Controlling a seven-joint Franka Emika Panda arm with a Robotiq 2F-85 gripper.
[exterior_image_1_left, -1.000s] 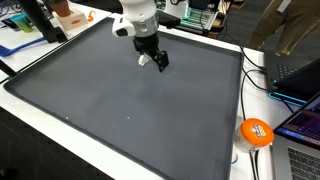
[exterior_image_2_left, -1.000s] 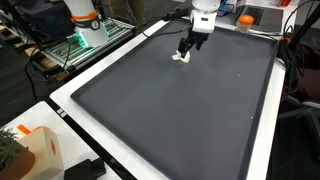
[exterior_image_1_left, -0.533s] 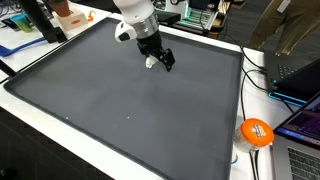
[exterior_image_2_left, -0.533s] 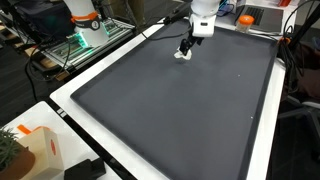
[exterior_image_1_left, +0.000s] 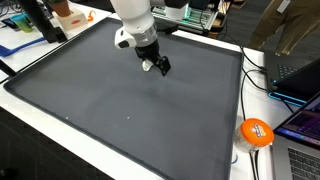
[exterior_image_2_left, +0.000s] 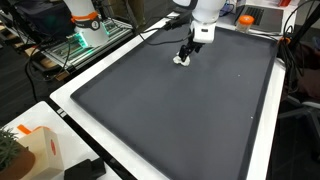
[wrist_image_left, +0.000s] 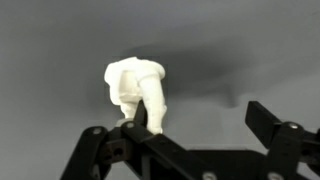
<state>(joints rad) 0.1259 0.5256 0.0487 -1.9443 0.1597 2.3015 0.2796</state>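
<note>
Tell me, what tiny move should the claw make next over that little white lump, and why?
Probably a small shake to free it. In the wrist view the open gripper has the white lump stuck on one finger, not midway between the two, so it moves along with the hand. It hangs above the dark mat.

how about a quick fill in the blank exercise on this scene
1. The hand hangs over the mat with its jaws ____.
2. The small object close by the hand is ____ in colour.
3. Beyond the edge of the dark mat sits a round thing coloured ____.
Missing words: open; white; orange.
</note>
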